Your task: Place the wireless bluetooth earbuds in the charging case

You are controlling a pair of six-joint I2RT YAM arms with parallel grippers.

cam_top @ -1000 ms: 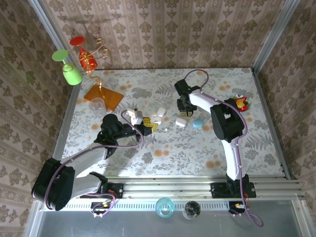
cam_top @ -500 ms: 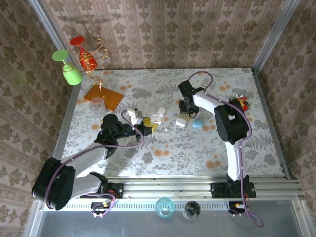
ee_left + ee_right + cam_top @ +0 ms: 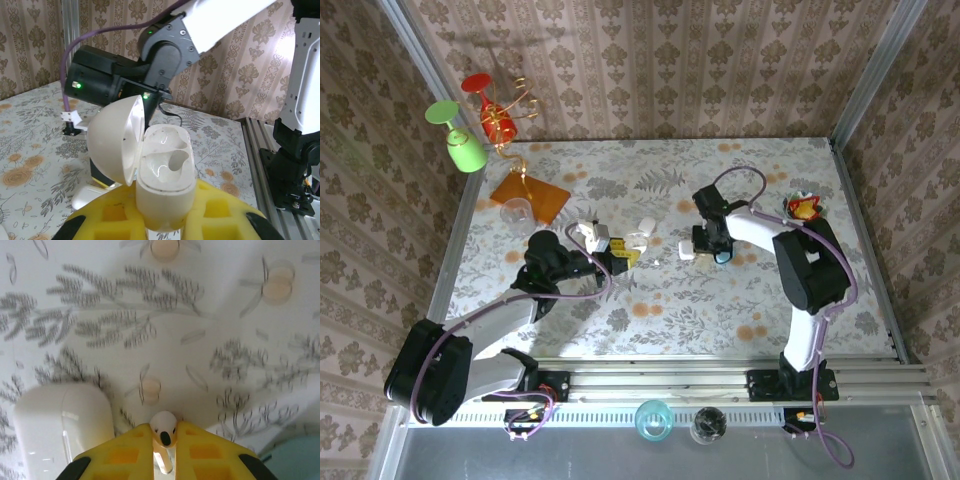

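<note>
Since one second ago your right claw [image 3: 706, 243] has travelled toward 5 o'clock in the top view. It now sits just beside a closed white case [image 3: 62, 422] and a teal case [image 3: 722, 256] on the worktop [image 3: 670, 300]. The left arm has not moved.

In the right wrist view this claw is clenched on one whitish earbud [image 3: 163, 430], pinched between the yellow fingers with its dark tip showing. I cannot tell if the earbud touches the worktop.

Your left claw [image 3: 165, 215] is grasping the charging case [image 3: 167, 170] from below. The lid [image 3: 117, 142] stands open toward 9 o'clock, and both sockets look empty.

So, as I judge it, the picking is done for one earbud, but nothing is inserted yet. In the top view the open case lies at 9 o'clock from the right claw, well apart. You must bring the earbud there and seat it, and after that a second one remains.
</note>
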